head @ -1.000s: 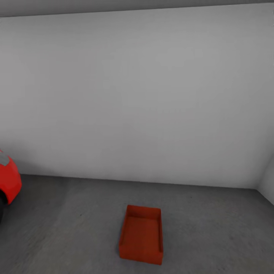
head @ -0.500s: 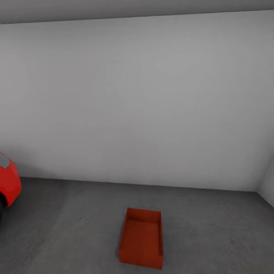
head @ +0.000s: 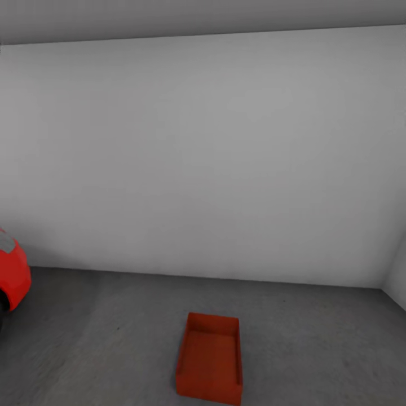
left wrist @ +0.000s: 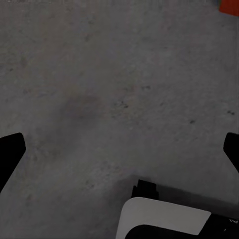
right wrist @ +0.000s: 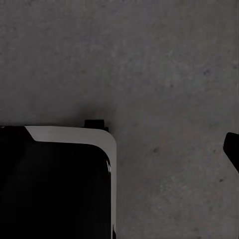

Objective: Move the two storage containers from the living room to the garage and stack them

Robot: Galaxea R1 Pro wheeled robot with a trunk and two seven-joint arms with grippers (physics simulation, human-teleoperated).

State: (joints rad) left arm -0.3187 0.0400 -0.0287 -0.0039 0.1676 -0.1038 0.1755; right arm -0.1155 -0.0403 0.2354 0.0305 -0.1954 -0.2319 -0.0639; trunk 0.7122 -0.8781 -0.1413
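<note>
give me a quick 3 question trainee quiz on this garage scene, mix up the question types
1. True or false: the storage container on the concrete floor has a second container stacked in it.
2. Multiple choice: what shows at the left edge of the head view? A) a red car B) a wooden bench C) a brick fireplace
3. Fill in the blank: in the left wrist view, the left gripper has its fingers spread wide, so it is ____.

Key: 1 false, it sits alone and looks empty. 2 A, the red car. 3 open, with bare floor between the fingers.
</note>
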